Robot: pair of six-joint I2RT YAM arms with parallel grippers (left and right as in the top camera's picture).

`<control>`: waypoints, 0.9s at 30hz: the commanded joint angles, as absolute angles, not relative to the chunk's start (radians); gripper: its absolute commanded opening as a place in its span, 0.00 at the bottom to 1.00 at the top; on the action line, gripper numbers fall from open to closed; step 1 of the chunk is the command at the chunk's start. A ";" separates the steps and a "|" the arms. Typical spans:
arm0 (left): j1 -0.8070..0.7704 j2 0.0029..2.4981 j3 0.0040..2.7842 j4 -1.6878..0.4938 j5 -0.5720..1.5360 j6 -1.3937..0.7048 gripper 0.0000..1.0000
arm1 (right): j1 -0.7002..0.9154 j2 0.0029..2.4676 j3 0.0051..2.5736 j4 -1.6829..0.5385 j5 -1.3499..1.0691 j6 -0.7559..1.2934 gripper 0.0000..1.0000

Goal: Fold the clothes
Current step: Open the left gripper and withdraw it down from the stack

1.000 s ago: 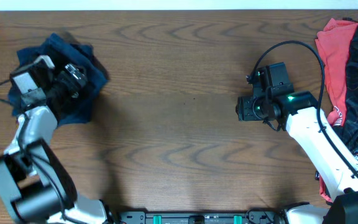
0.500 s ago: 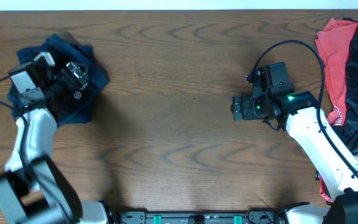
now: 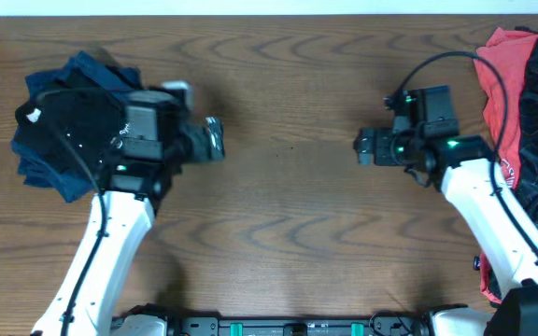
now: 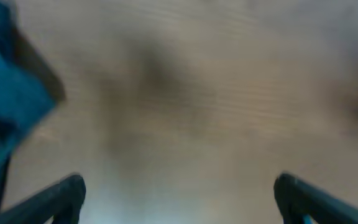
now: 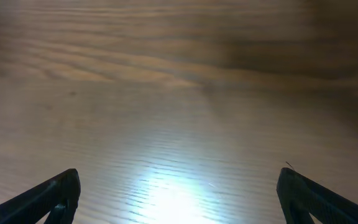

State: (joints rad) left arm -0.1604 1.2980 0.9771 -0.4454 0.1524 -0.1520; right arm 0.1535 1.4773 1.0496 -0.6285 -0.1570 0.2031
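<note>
A folded dark blue garment lies at the far left of the table; its edge shows blurred at the left of the left wrist view. A pile of red and black clothes lies at the right edge. My left gripper is open and empty over bare wood to the right of the blue garment; its fingers show wide apart in the left wrist view. My right gripper is open and empty over bare wood left of the pile, as the right wrist view shows.
The brown wooden table lies between the two grippers. A black cable loops above the right arm. The table's front rail runs along the bottom.
My left arm has swung right, off the blue garment, and its gripper is now over bare wood. My right gripper has shifted slightly right and up.
</note>
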 commanded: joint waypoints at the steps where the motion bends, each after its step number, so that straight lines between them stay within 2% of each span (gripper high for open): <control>1: -0.188 1.286 1.017 -0.577 -0.024 -0.112 0.98 | 0.090 1.476 1.101 -0.673 -0.173 0.189 0.97; 5: -0.187 1.216 1.067 -0.766 -0.038 -0.149 0.98 | 0.047 1.444 1.147 -0.762 -0.176 0.140 0.99; 10: -0.187 1.009 1.061 -0.849 -0.039 -0.181 0.98 | 0.038 1.327 1.143 -0.800 -0.124 0.141 0.99; 15: -0.187 0.749 1.021 -0.857 -0.088 -0.205 0.98 | 0.070 1.114 1.085 -0.799 0.003 0.202 0.99; 20: -0.187 0.509 0.925 -0.817 -0.167 -0.204 0.98 | 0.115 0.849 0.925 -0.681 0.083 0.238 0.99; 27: -0.187 0.451 0.834 -0.751 -0.170 -0.204 0.98 | 0.115 0.675 0.788 -0.618 0.081 0.238 0.99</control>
State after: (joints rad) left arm -0.1871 0.4454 0.8562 -0.7513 -0.1425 -0.1905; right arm 0.1036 0.6979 0.8272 -0.6075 0.0563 0.2218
